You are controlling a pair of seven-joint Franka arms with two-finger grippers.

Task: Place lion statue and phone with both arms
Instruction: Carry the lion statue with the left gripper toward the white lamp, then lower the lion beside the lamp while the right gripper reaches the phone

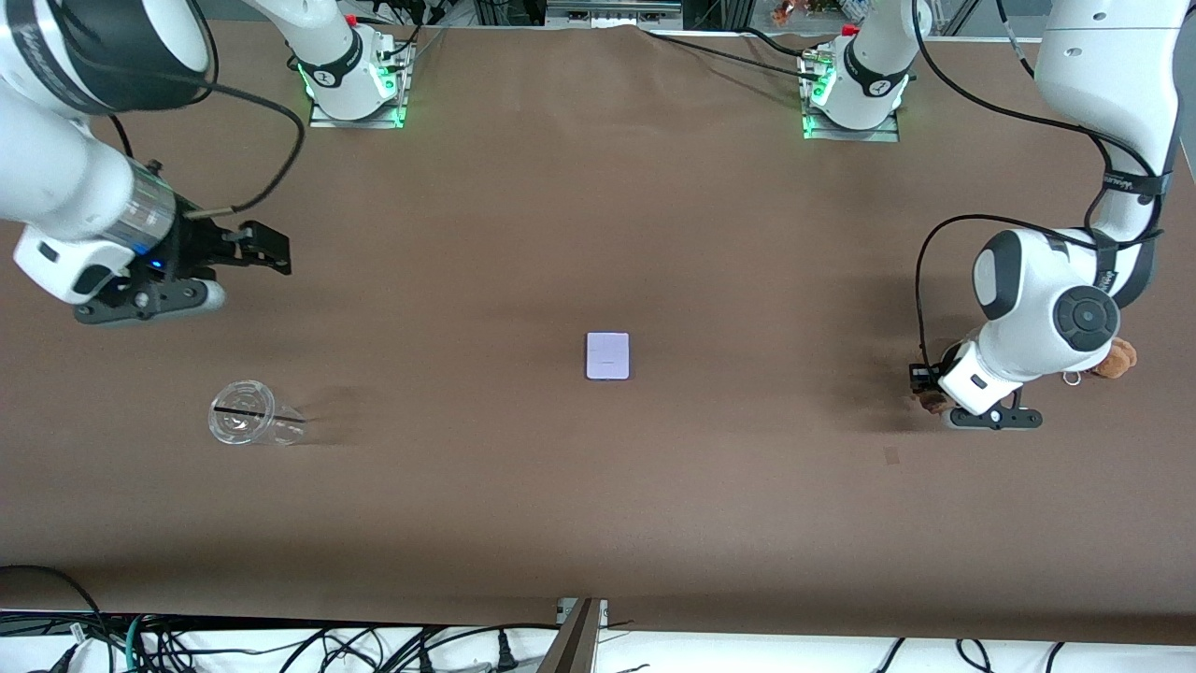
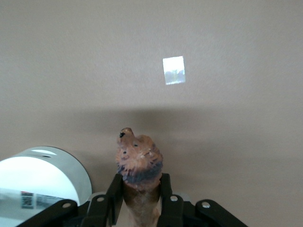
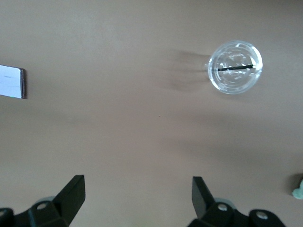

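Observation:
The phone (image 1: 607, 356) is a pale lavender rectangle lying flat at the middle of the table; it also shows at the edge of the right wrist view (image 3: 12, 82). My left gripper (image 1: 927, 385) hangs low over the left arm's end of the table, shut on the brown lion statue (image 2: 138, 161), whose head sticks out past the fingertips (image 2: 115, 182). Only a brown bit of the lion statue (image 1: 929, 401) peeks out in the front view. My right gripper (image 1: 269, 250) waits open and holds nothing (image 3: 137, 184), above the right arm's end of the table.
A clear plastic cup (image 1: 248, 414) stands upright at the right arm's end, nearer the front camera than the right gripper, and shows as cup (image 3: 235, 67). An orange-brown plush toy (image 1: 1117, 358) sits partly hidden by the left arm. Bare brown table surrounds the phone.

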